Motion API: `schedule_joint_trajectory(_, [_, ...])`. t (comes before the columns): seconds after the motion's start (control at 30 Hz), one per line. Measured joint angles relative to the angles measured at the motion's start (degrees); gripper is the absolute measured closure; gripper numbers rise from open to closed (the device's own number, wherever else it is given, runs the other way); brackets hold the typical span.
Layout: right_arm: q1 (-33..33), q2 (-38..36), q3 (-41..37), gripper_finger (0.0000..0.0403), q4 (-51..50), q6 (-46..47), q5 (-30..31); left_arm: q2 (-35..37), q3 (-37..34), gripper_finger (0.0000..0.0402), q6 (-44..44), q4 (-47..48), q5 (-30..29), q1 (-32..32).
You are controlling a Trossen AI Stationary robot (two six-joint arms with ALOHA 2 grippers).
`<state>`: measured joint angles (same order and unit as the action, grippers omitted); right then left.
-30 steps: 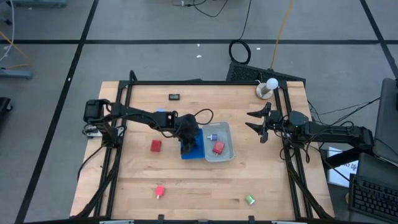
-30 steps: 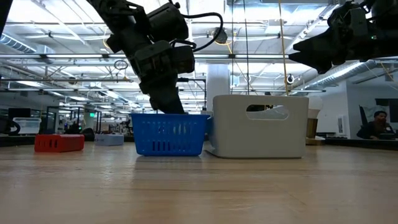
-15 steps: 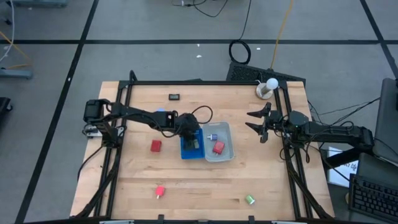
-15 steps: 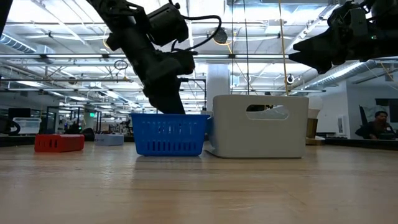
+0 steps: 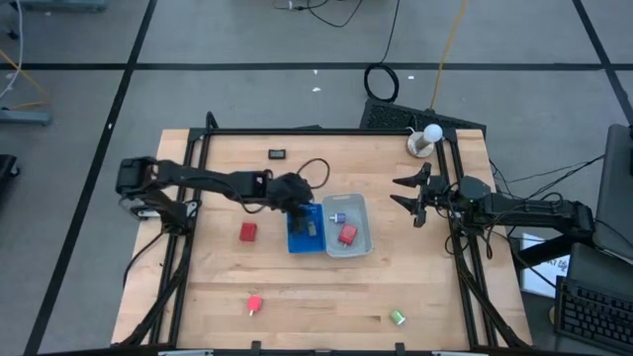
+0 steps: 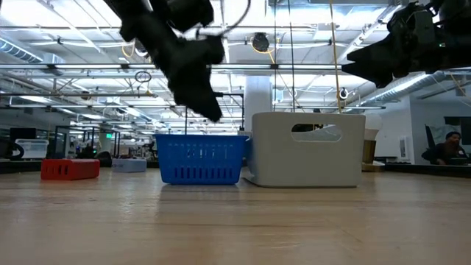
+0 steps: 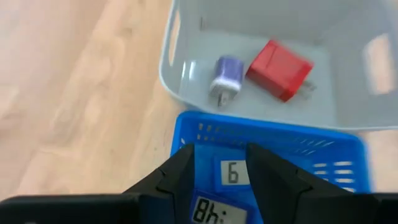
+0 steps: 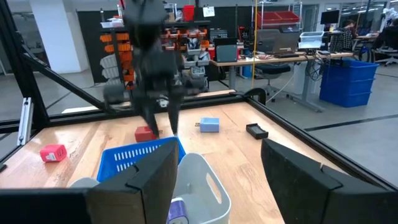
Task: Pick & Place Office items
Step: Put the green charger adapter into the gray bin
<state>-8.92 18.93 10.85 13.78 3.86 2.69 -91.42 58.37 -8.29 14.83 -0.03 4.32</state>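
- The left gripper (image 5: 297,198) hangs above the blue ribbed tray (image 5: 305,233), its fingers (image 7: 179,180) spread apart with nothing between them.
- In the left wrist view, two flat pieces with digit displays (image 7: 231,172) lie inside the blue tray.
- Just beside it, the clear plastic tray (image 5: 358,205) holds a red block (image 5: 347,234) and a pale blue piece (image 5: 337,215).
- On the tabletop (image 5: 326,287), one red block (image 5: 247,231) lies near the blue tray; another red piece (image 5: 254,305) and a green piece (image 5: 397,317) lie near the front edge; a black rectangle (image 5: 278,153) lies near the far edge.
- The right gripper (image 5: 408,195) waits, spread and empty, off the clear tray's right side.
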Motion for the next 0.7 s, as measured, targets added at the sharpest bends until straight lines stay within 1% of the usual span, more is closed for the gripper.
schedule_joint_trajectory(0.17, [0.0, 0.0, 0.0, 0.0181, -0.1, 0.0, 0.0, 10.3, 0.0, 0.0256, 0.8, 4.0, 0.1, 0.0])
schedule_joint_trajectory(0.33, [0.0, 0.0, 0.0, 0.0181, -0.5, 0.0, 0.0, 21.3, 0.0, 0.0256, 3.9, 7.6, -0.1, -0.7])
schedule_joint_trajectory(0.53, [0.0, 0.0, 0.0, 0.0181, -0.6, 0.4, 0.0, 31.5, -0.1, 0.0256, 9.7, 11.2, -0.1, -4.9])
schedule_joint_trajectory(0.63, [0.0, 0.0, 0.0, 0.0181, -0.6, 0.4, 0.0, 36.6, -2.7, 0.0256, 12.4, 10.9, 0.0, -7.5])
schedule_joint_trajectory(0.7, [0.0, 0.0, 0.0, 0.0181, -0.6, 0.4, 0.0, 40.1, -6.3, 0.0256, 13.2, 9.3, 0.0, -8.6])
